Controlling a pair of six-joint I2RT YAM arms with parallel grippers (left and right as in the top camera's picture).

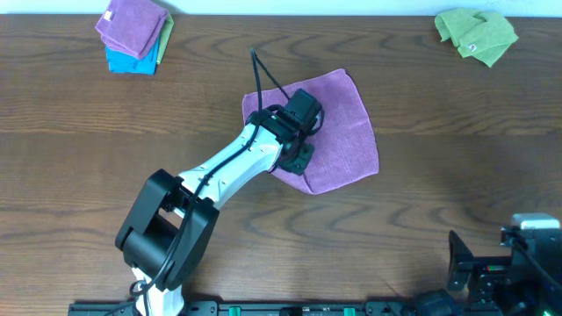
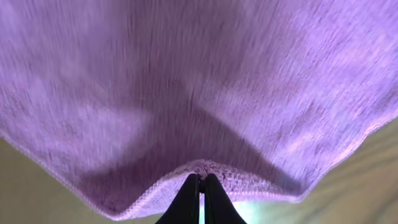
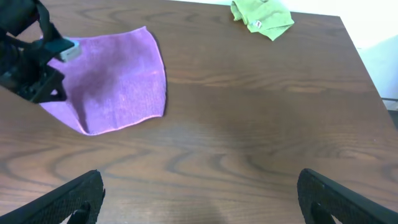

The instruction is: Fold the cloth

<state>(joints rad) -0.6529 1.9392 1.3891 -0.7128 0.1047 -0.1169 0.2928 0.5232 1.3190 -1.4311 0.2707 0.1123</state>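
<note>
Left tool clamped on cloth edge; fold only starting, nothing laid over. Right tool apart, near-right worktop corner.

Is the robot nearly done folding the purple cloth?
Not yet. Done: the left gripper is shut on an edge of the purple cloth. In hand: that edge is lifted. Left: carrying it across and laying it down; no fold shows yet. The right gripper sits open.

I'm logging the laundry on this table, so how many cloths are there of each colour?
Purple: 2, spread cloth, stack top
Green: 2, crumpled cloth, sliver in stack
Blue: 1, stack bottom
Total: 5
</note>
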